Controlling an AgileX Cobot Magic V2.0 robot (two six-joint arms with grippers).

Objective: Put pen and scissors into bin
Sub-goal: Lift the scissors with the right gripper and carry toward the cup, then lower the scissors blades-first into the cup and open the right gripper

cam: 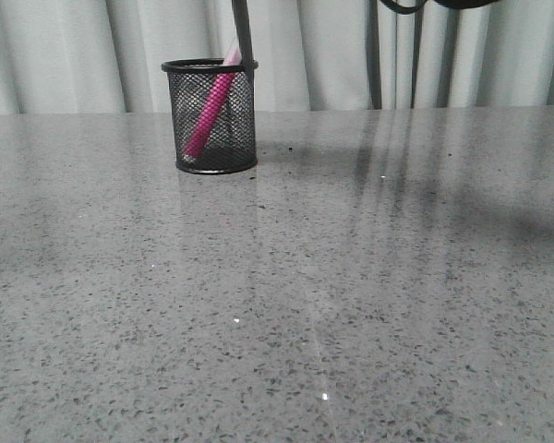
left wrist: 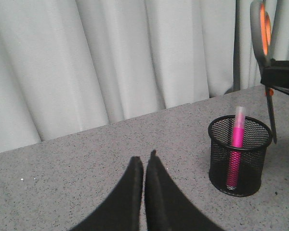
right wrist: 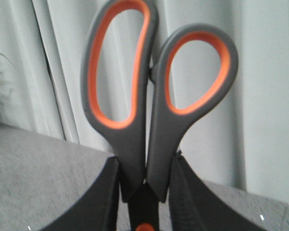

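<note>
Left pincer (left wrist: pixel 144 166): fingers pressed together, holds nothing, high over grey desk (cam: pixel 351 305), well apart from bin. Bin (cam: pixel 210 116): stands upright on far left part of desk, near curtain (cam: pixel 92 55). Pen (cam: pixel 209 115): inside bin, leaning, pale cap just above rim. Scissors (right wrist: pixel 149 106): vertical, blades down, tips above bin rim at its right side, handles up. Right pincer (right wrist: pixel 143 192): pinching scissors just below finger loops.

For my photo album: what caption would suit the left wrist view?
Pen already standing in the bin, scissors held point-down above it by the right tool; left tool shut and empty.
</note>
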